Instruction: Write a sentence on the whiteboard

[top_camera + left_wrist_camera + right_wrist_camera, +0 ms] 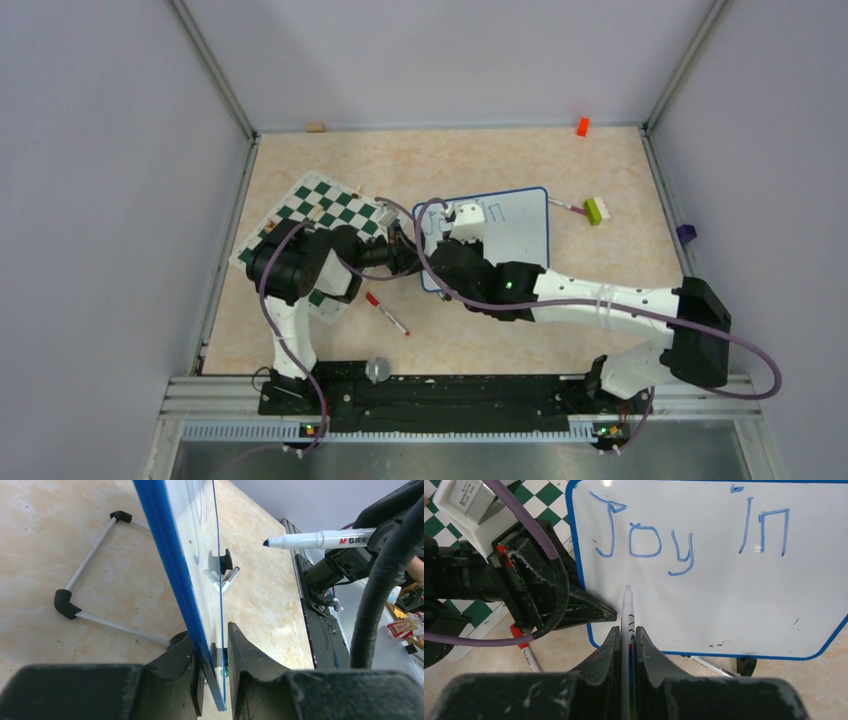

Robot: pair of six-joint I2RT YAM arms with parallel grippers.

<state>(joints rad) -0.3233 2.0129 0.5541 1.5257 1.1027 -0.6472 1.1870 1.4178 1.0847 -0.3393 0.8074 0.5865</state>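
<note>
The whiteboard (512, 228) stands tilted on its feet at the table's middle, its blue frame (170, 555) running edge-on through the left wrist view. On the whiteboard (724, 595), the sentence (644, 540) reads "Joy in" in blue on one line. My left gripper (210, 632) straddles the board's lower left edge; one finger touches the frame and the other stands a little off it. My right gripper (626, 632) is shut on a white marker (627, 610), whose tip points at the blank area under "Joy". That marker (320, 540) hovers just off the board.
A green-and-white chess mat (320, 205) lies under my left arm. A red-capped marker (387, 312) rests on the table near the board's left corner. A green-white block (596, 210), an orange block (582, 126) and a purple piece (686, 233) sit to the right.
</note>
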